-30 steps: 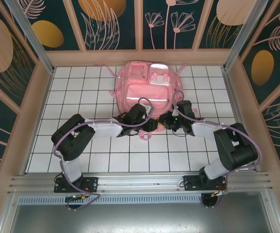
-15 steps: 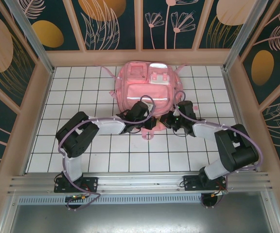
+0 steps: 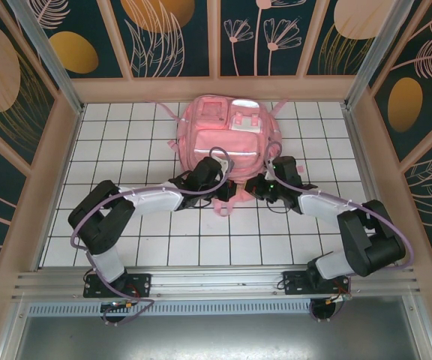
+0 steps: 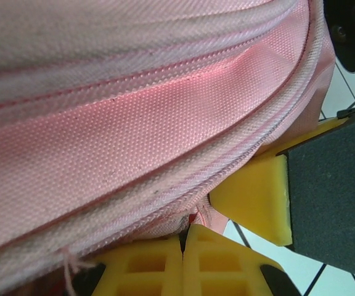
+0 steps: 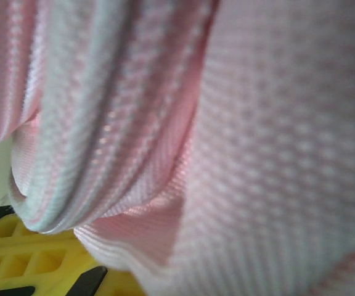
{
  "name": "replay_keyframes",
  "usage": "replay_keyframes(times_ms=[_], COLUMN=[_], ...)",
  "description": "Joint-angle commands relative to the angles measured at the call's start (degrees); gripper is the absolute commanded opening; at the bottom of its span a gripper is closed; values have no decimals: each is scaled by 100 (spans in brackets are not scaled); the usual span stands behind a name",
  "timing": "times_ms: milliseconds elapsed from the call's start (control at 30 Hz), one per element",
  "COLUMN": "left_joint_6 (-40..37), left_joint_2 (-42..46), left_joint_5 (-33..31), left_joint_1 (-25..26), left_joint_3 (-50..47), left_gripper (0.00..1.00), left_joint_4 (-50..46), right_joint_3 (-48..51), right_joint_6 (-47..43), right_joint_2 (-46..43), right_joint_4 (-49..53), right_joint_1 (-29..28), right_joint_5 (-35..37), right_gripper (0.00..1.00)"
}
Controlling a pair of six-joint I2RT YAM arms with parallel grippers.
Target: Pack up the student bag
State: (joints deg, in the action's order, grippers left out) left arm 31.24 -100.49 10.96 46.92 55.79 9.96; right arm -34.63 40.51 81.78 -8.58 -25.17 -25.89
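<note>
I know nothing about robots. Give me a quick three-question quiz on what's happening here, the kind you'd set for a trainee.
1. True or false: the bag lies on the far half of the table.
2. The left gripper and right gripper are at which edge of the bag? A: near edge. B: far edge. C: left side.
3. In the left wrist view, what colour are the fingers pressed together under the bag's seam?

Key: 1 true; 2 A; 3 yellow.
</note>
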Motion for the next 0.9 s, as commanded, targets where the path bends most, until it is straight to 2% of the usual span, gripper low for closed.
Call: replay_keyframes(times_ms=[0, 267, 433, 500, 633, 800, 867], left_joint_6=[106, 413, 514, 533, 560, 634, 693], left_joint_2=[347, -258, -413, -438, -467, -507, -472], left_joint_5=[-214, 346, 459, 476, 384, 346, 319], left_joint_1=[-89, -90, -88, -95, -88, -113, -139], left_joint_3=[96, 467, 542, 564, 604, 627, 601], left_gripper=[0, 8, 22, 23, 18, 1, 0], left_joint_4=[144, 324, 379, 388, 384, 428, 463], right_joint_3=[70, 132, 200, 228, 272, 346, 378], right_joint_6=[-261, -150, -122, -105, -105, -131, -148], right_joint_2=[150, 169, 145, 134, 105, 68, 40], right_joint_4=[697, 525, 448, 432, 404, 416, 443], right_joint_1=[-152, -292, -287, -289, -298, -296, -312], right_joint_5=[612, 526, 415, 379, 339, 314, 327], right_gripper=[0, 0, 0, 0, 0, 0, 0])
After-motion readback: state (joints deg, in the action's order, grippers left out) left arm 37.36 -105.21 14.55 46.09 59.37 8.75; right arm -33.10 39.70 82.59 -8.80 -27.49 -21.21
